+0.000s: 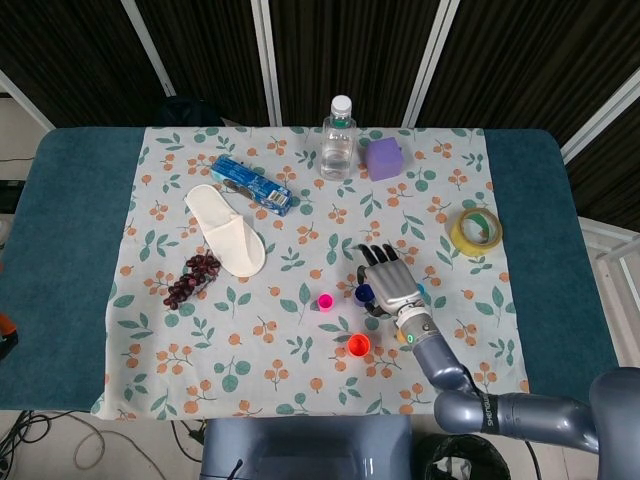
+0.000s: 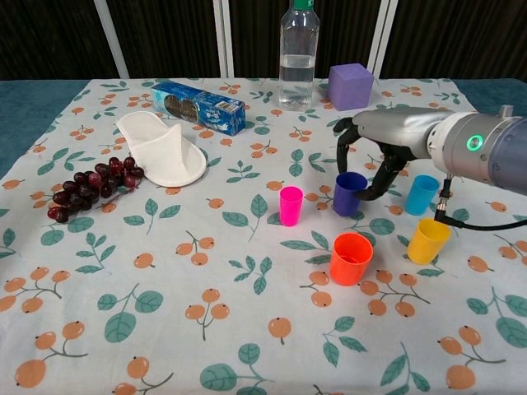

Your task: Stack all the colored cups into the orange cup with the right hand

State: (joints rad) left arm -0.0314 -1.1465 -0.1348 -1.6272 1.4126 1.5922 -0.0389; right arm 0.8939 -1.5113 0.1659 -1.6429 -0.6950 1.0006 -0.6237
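The orange cup [image 2: 352, 258] [image 1: 359, 346] stands upright near the table's front. Behind it, my right hand [image 2: 380, 141] [image 1: 392, 284] grips the dark blue cup [image 2: 349, 194] [image 1: 365, 293], fingers at its far rim and thumb on its right side; the cup sits slightly tilted, barely off the cloth. A pink cup [image 2: 291, 206] [image 1: 325, 301] stands to its left. The light blue cup [image 2: 422, 195] is just right of the hand, and the yellow cup [image 2: 428, 241] stands in front of that, under the forearm. My left hand is in neither view.
At the back stand a water bottle [image 2: 298, 49] and a purple cube [image 2: 350, 85]. A blue box [image 2: 198, 105], white slipper [image 2: 160, 148] and grapes [image 2: 90, 185] lie on the left. A yellow tape roll [image 1: 474, 231] sits at the right.
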